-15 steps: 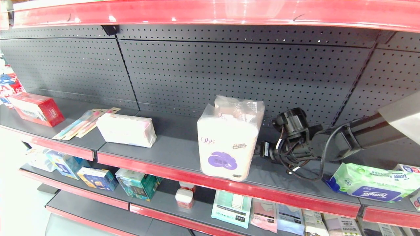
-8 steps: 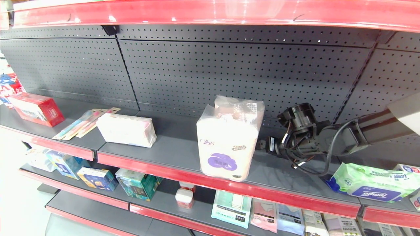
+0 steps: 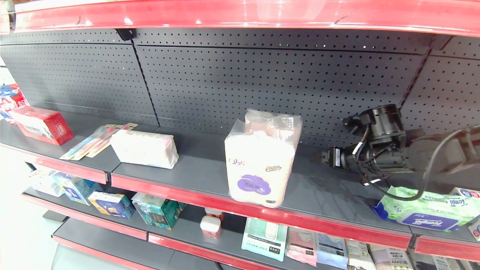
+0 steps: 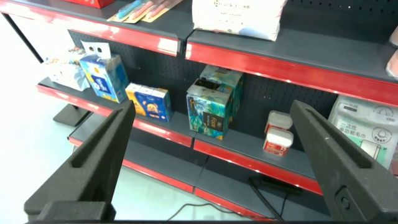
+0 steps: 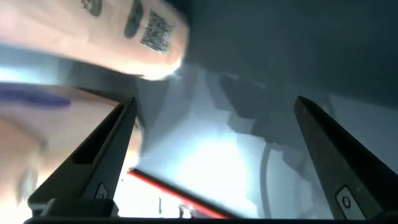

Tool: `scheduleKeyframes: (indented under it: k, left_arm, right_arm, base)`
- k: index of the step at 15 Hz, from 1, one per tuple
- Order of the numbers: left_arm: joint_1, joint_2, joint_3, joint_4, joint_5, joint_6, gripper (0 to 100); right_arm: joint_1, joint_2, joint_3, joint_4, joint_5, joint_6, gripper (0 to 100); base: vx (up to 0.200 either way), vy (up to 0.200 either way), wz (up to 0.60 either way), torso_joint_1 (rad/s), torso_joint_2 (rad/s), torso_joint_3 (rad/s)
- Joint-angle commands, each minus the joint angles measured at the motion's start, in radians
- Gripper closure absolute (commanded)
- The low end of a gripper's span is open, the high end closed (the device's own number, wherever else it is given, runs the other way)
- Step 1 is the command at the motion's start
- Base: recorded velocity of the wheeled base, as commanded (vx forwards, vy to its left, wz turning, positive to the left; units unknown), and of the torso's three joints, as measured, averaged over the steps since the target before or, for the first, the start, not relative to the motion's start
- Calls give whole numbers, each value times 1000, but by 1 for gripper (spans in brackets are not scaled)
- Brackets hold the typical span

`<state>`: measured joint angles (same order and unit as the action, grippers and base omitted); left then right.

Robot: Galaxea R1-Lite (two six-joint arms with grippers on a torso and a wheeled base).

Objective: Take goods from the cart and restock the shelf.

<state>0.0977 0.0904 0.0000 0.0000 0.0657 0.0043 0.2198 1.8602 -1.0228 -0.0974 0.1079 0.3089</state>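
The tissue pack (image 3: 262,157) stands upright on the shelf (image 3: 195,165), probably so its label faces shoppers. To its right, the right hand (image 3: 319,157) is spread wide and empty.

The left gripper (image 4: 211,107) has matte black, wedge-shaped fingers (image 4: 93,162). Behind the fingers of the right gripper (image 3: 318,157), a black cylindrical joint (image 3: 382,120) trails looped black cables (image 3: 426,176).

Bare shelf board (image 3: 202,163) lies open between the white soft pack (image 3: 144,149) and the upright tissue pack (image 3: 260,165), while the gap from there to the wet wipes (image 3: 423,212) holds the right gripper (image 3: 318,156).
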Motion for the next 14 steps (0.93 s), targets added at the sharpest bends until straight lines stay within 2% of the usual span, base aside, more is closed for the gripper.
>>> scheduleKeyframes:
  k: [1,7,8,10,12,14]
  left_arm:
    - [1,2,0,0,0,0,0]
    - [1,2,0,0,0,0,0]
    - [1,2,0,0,0,0,0]
    - [1,2,0,0,0,0,0]
    - [1,2,0,0,0,0,0]
    - [1,2,0,0,0,0,0]
  right_arm:
    - [-71,-196,118,-1,50,-77,0]
    - [-102,-570,375,-1,67,-303,0]
    - [-120,-612,408,-1,67,-341,0]
    - [-227,-757,524,-2,73,-487,0]
    - [-319,-918,615,-2,125,-525,0]
    - [-306,-1058,694,-4,130,-527,0]
  base:
    - [0,0,0,0,0,0]
    - [0,0,0,0,0,0]
    - [0,0,0,0,0,0]
    - [0,0,0,0,0,0]
    - [0,0,0,0,0,0]
    - [0,0,0,0,0,0]
